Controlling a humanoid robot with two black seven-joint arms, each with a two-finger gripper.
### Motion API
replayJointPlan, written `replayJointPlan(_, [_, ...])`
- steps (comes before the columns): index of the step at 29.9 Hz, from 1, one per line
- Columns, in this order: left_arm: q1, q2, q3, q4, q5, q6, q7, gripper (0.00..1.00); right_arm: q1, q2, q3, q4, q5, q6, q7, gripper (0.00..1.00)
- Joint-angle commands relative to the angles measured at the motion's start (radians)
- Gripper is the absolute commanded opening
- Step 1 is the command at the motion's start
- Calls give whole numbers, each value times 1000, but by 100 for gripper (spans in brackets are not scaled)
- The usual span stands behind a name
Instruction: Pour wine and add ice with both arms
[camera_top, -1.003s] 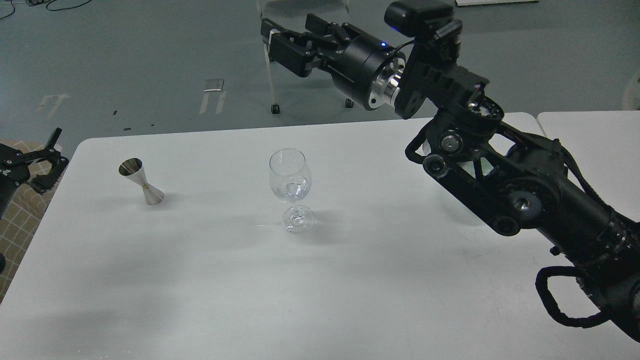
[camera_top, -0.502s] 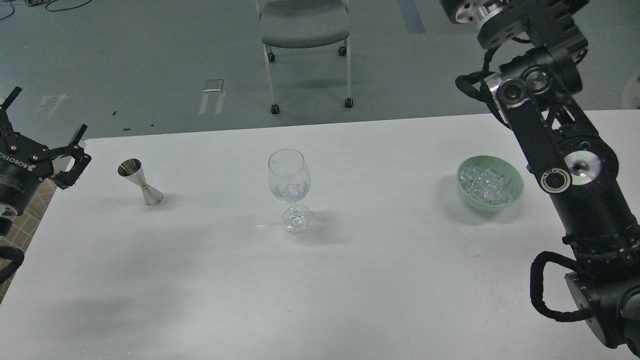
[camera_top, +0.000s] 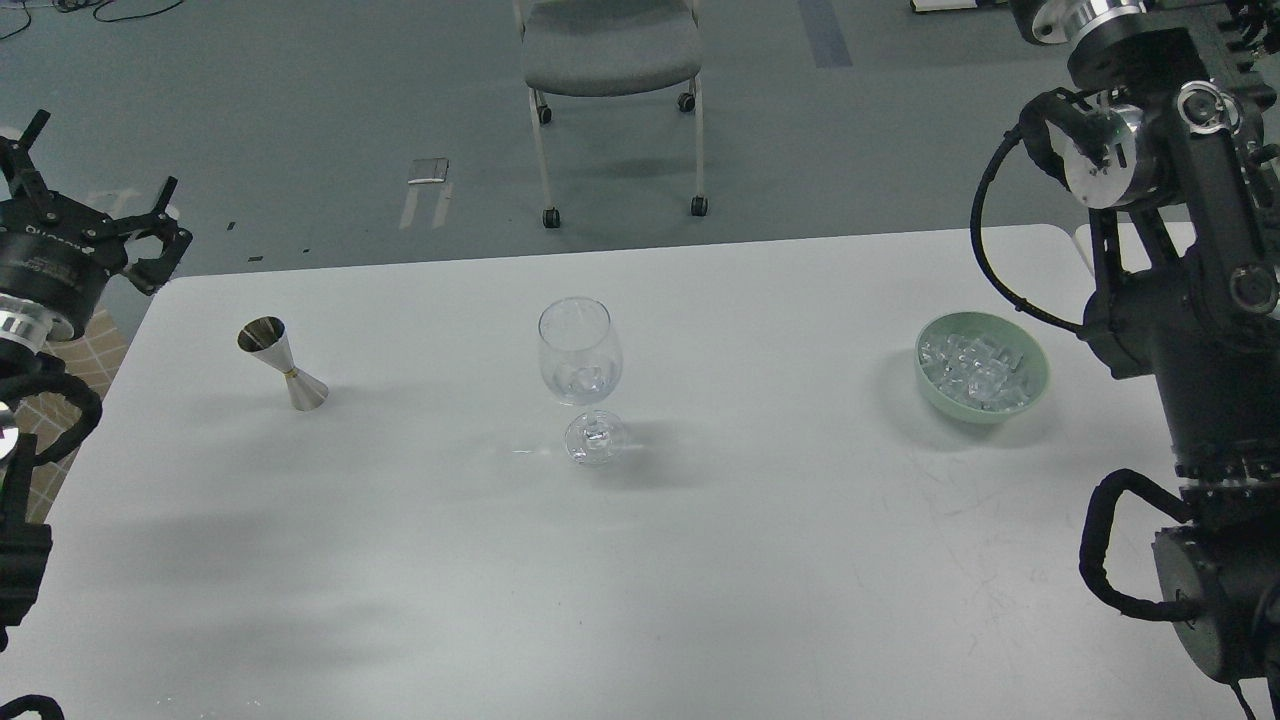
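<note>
Both arms have moved since a second ago: your right arm (camera_top: 1190, 300), which then reached across above the surface with its gripper pointing left, now stands folded at the right edge, and its gripper is out of view past the top. Your left gripper (camera_top: 95, 215) has moved from the surface's left edge to hang over the floor beyond the far-left corner; its jaws are spread wide and hold nothing. On the surface (camera_top: 640, 560), the jigger (camera_top: 283, 363) stands upright at the left, untouched. Centre, the glass (camera_top: 581, 380) stands upright with no ice to be seen in its bowl. Well apart to the right, the green bowl (camera_top: 1030, 395) holds the heap of ice (camera_top: 975, 372). Judged from this, no ice has gone in yet, so the task does not look finished. If wine remains to be poured, your left arm must come down on the jigger and carry it level to the glass. Whether wine is in the glass or the jigger cannot be told; clear liquid does not show here. Your right arm's upper end is cut off by the frame.
</note>
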Motion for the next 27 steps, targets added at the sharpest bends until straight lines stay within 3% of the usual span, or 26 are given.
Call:
replayJointPlan(1, [-87, -10, 86, 84, 28, 3, -66, 98, 45, -8, 4, -107, 51, -2, -1, 100])
replayJointPlan(5, [-205, -16, 230, 223, 31, 1, -117, 98, 41, -7, 7, -193, 303, 0, -1, 97])
replayJointPlan(10, [-294, -76, 323, 318, 28, -8, -148, 98, 36, 3, -1, -215, 557, 13, -1, 94])
replayJointPlan(20, [-296, -174, 323, 326, 16, -20, -152, 98, 32, 24, -6, -221, 617, 53, -1, 98])
replayJointPlan(27, [-288, -220, 309, 316, -14, -98, -154, 98, 2, 30, 1, -219, 705, 81, -3, 99])
